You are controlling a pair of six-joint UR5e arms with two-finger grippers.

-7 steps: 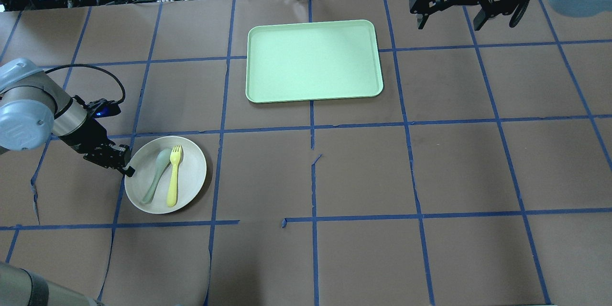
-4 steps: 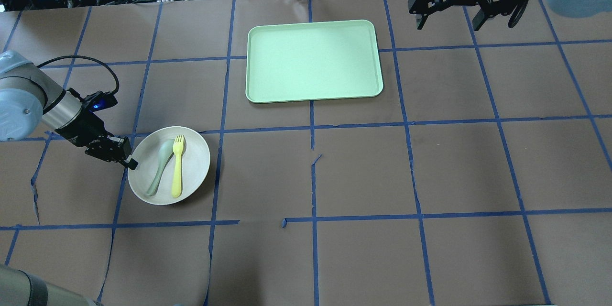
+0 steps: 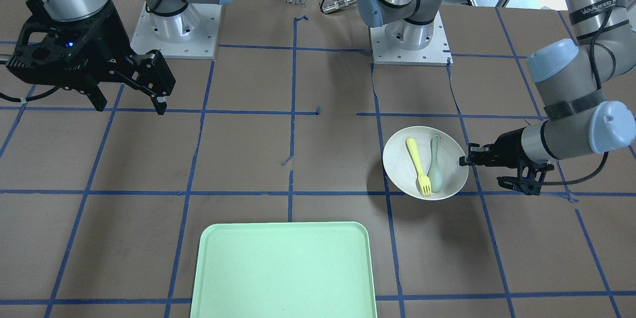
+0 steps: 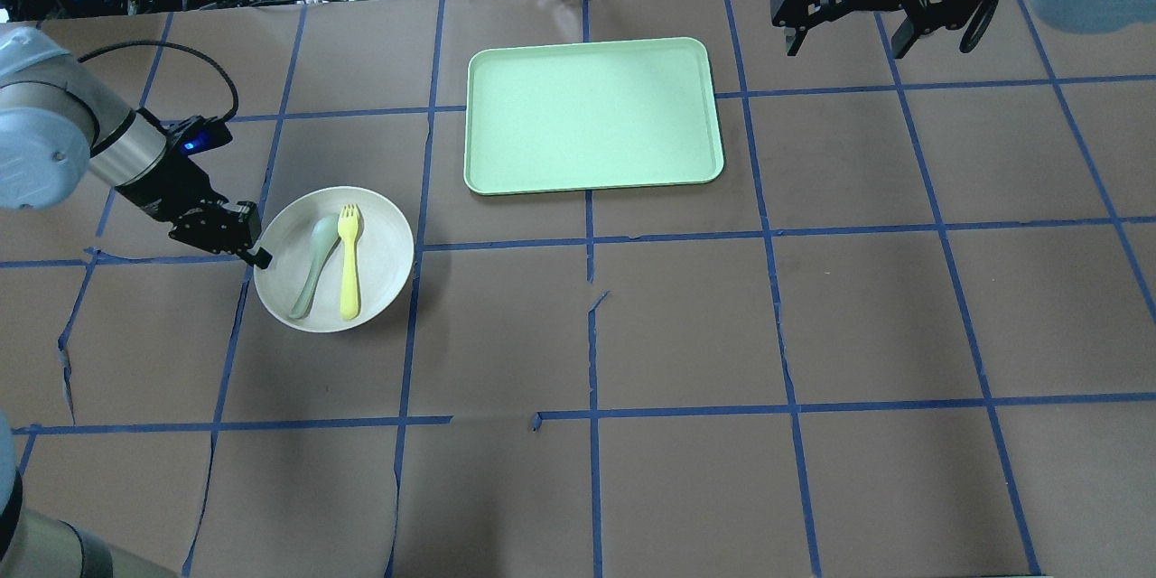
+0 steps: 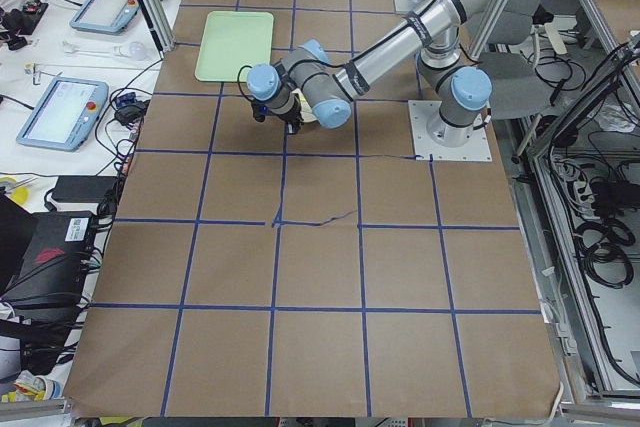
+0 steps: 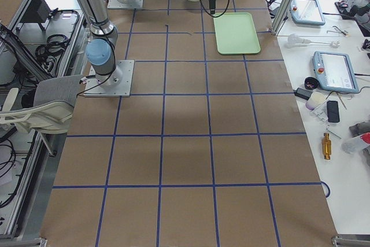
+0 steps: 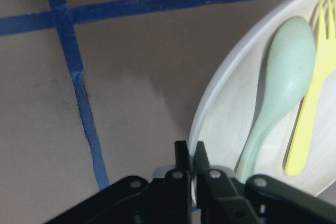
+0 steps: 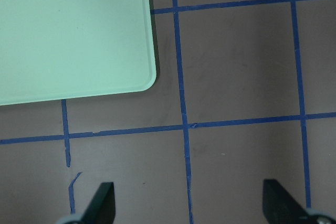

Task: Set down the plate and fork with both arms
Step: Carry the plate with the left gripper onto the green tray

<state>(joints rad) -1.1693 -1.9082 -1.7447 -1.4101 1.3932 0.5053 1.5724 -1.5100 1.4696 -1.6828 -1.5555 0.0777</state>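
Note:
The off-white plate [image 4: 384,244] hangs a little above the table at the left, casting a shadow. The pale-yellow fork [image 4: 349,262] lies in it next to a grey-green spoon [image 4: 312,269]. My left gripper [image 4: 257,255] is shut on the plate's left rim; the left wrist view shows the jaws pinching the rim [image 7: 220,103] beside the spoon [image 7: 278,87] and fork [image 7: 310,108]. In the front view the left gripper [image 3: 464,160] holds the plate [image 3: 397,164]. My right gripper [image 4: 849,41] is open and empty, high over the far right.
The mint-green tray [image 4: 591,113] lies empty at the far middle of the table, right of the plate; it also shows in the right wrist view [image 8: 73,35]. Blue tape lines grid the brown table. Cables and devices sit beyond the far edge.
My left gripper has carried the plate, with fork and spoon in it, away from the robot and slightly right, toward the tray. The right gripper has barely moved.

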